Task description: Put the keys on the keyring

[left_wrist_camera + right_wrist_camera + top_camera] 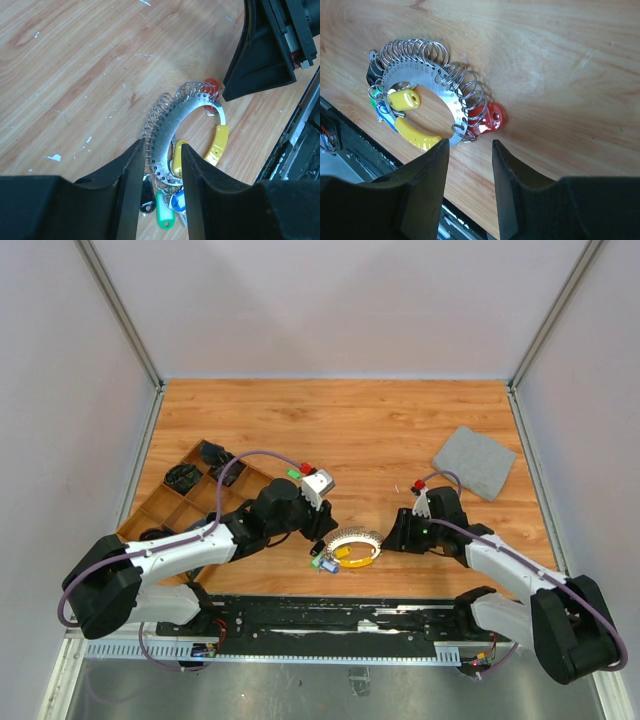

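Observation:
The keyring [355,538] is a flat silver crescent band [185,107] hung with many wire loops and a yellow handle [219,145]. It lies on the wood near the front edge. Green [165,212], blue [178,202], black [146,192] and yellow [179,155] headed keys cluster at its near end. My left gripper [162,150] hovers well above the table near that end, with nothing between its fingers. At the far end a red-headed key [487,119] sits in the loops. My right gripper [470,150] is open just short of it, with only wood between its fingers.
A cardboard tray [180,495] with compartments holding dark objects stands at the left. A grey cloth square [474,462] lies at the back right. The black mounting rail [340,615] runs along the near table edge, close in front of the keyring.

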Robot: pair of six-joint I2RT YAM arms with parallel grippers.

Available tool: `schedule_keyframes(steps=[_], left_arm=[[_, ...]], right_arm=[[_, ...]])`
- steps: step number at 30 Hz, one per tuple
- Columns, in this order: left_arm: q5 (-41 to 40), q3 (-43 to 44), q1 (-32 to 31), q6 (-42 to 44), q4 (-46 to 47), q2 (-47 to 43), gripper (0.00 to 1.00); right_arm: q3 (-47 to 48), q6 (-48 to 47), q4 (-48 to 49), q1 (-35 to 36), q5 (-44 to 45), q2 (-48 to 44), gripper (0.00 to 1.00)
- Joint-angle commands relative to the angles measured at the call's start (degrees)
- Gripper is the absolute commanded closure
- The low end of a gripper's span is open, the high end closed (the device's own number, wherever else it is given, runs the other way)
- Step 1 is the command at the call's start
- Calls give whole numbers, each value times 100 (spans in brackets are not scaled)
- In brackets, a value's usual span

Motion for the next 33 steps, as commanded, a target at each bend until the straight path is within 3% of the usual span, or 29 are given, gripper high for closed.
schedule_keyframes(steps=[1,20,33], left_arm=[[16,79,62,34,66,-51,60],[25,81,80,65,50,-14,60],[59,111,89,61,93,52,60]], right_arm=[[-48,-157,478,-219,-324,285,61],[-100,-264,1033,-300,-806,754,73],[-81,-374,771,-300,-835,280,95]])
